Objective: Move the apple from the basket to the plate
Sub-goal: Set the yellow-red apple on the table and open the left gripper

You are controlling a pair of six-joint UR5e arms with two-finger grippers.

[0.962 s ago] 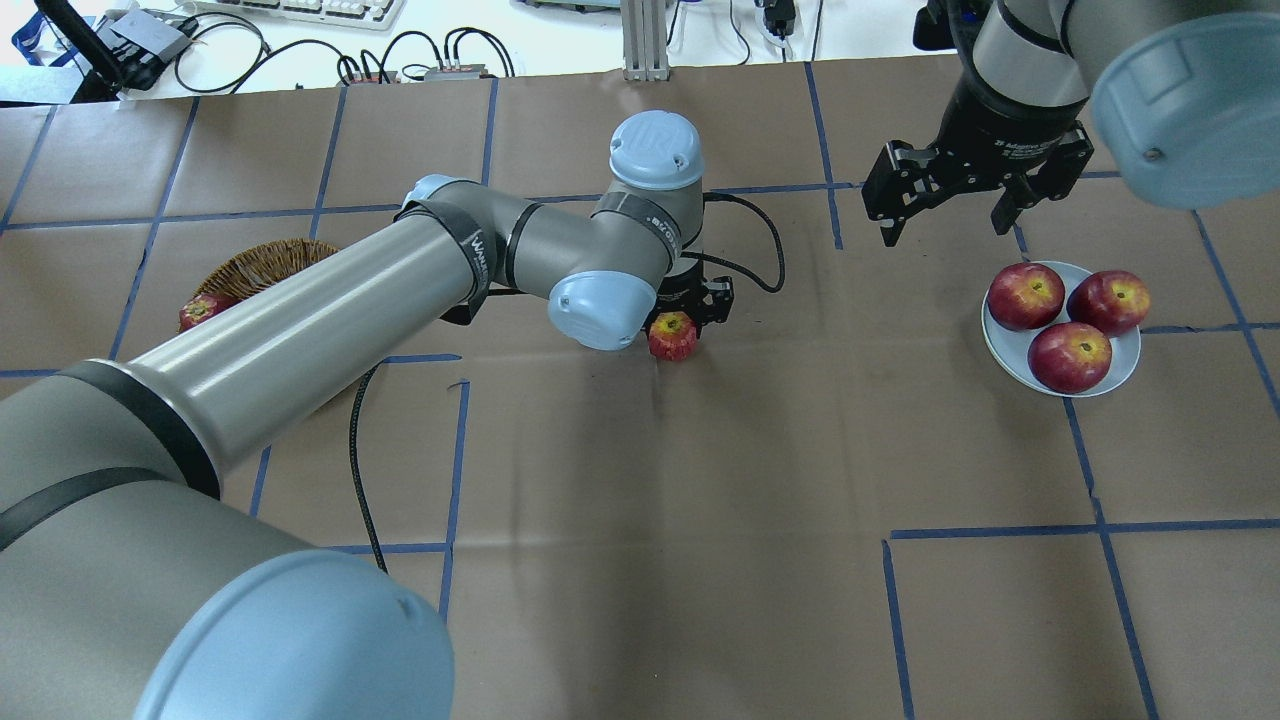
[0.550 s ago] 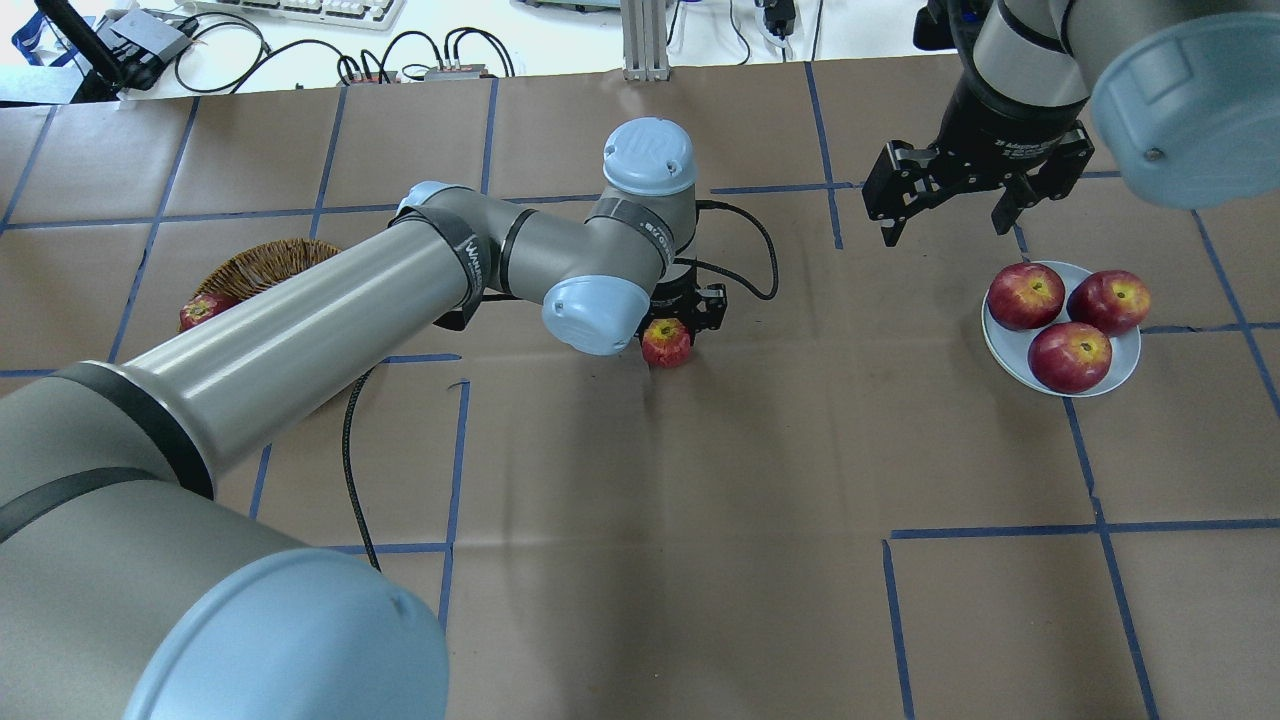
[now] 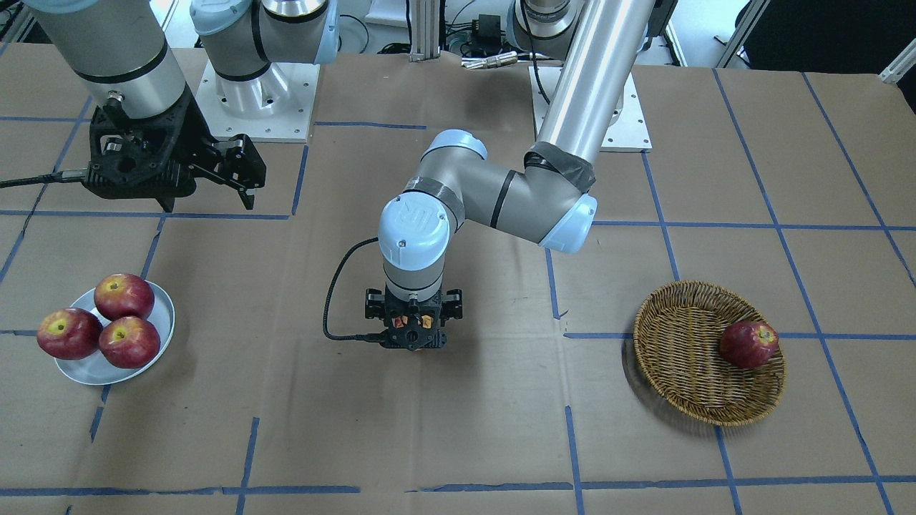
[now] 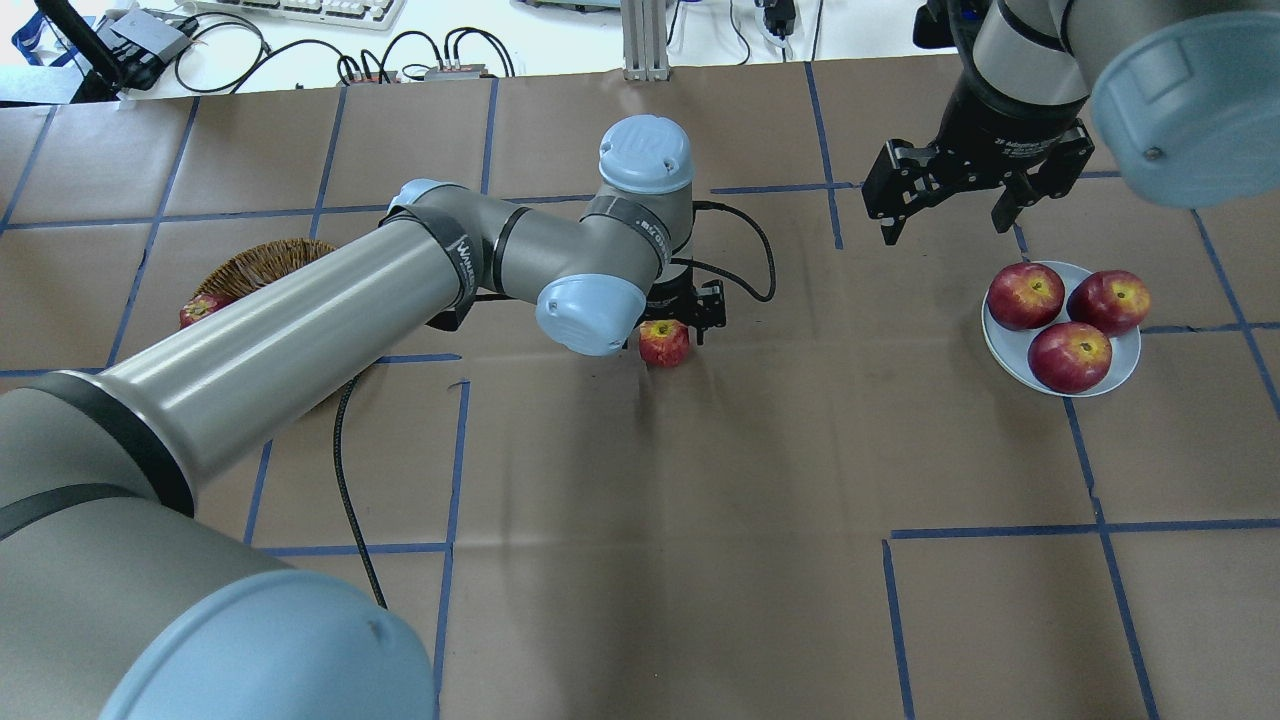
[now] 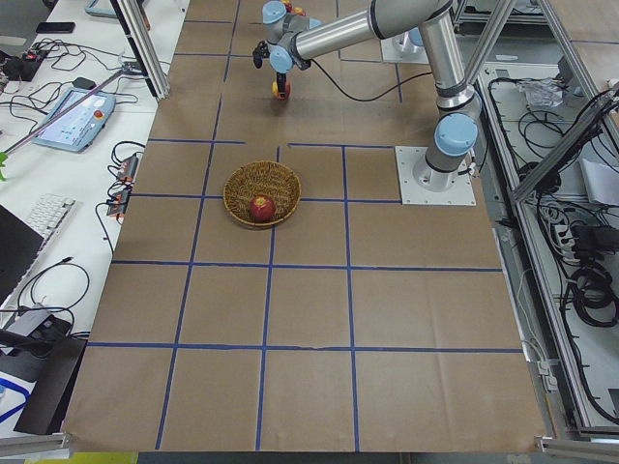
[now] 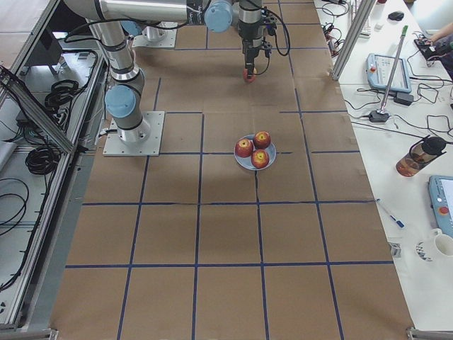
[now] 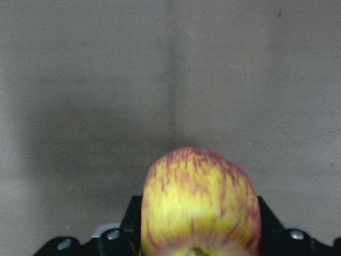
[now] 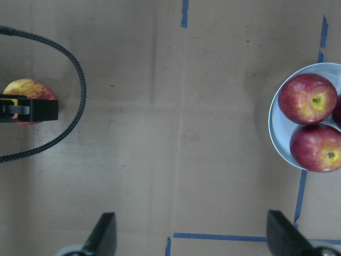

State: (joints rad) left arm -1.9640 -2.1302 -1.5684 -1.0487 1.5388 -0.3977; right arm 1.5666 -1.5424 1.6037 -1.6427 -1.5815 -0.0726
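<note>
My left gripper (image 4: 668,335) is opening around the pale yellow-streaked apple (image 4: 664,343) and lets it go low over the middle of the table, between basket and plate. The apple fills the bottom of the left wrist view (image 7: 200,202) between the jaws. The wicker basket (image 4: 260,262) lies on the left, partly hidden by my left arm, and shows whole in the front view (image 3: 680,357). The pale plate (image 4: 1005,350) lies on the right. My right gripper (image 4: 945,215) hangs open and empty above the table, just behind the plate.
A dark red apple (image 3: 748,343) lies in the basket. Three dark red apples (image 4: 1068,355) fill most of the plate. A black cable (image 4: 745,250) loops from my left wrist. Brown paper with blue tape lines covers the table.
My left gripper has shifted slightly left with the apple in it. The right arm has not moved.
</note>
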